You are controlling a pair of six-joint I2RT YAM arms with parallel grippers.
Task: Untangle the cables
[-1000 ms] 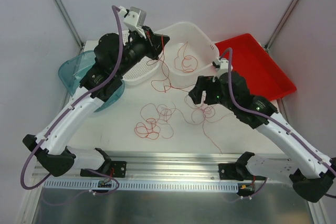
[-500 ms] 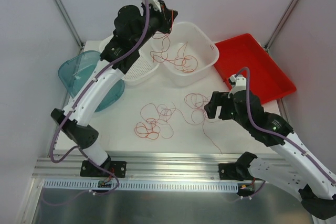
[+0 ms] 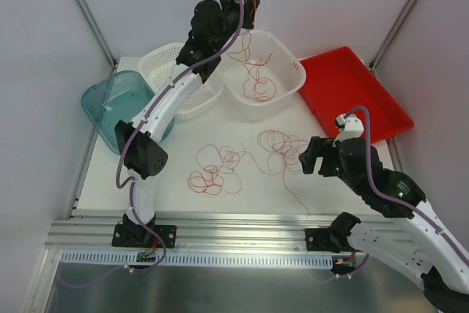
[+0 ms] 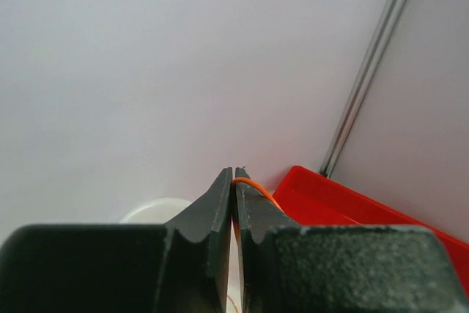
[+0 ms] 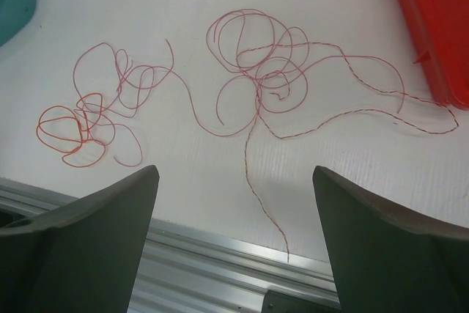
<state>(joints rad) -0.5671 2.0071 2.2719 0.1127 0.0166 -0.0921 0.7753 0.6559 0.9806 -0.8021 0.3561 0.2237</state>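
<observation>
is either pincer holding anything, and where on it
The left pincer pinches a red-orange cable at its raised top; the rest hangs into the white bin. The right pincer is open, holding nothing.

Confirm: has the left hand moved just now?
Yes. The left hand swung right and back, from the white tub's left rim to past its far rim.

cables (image 3: pixel 218 168) on table (image 3: pixel 176 153), tub (image 3: pixel 284 95) behind them, tray (image 3: pixel 353 97) right of tub

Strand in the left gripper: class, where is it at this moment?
Top view: the strand hangs from the raised left gripper into the white tub at the table's far middle, just left of the red tray.
</observation>
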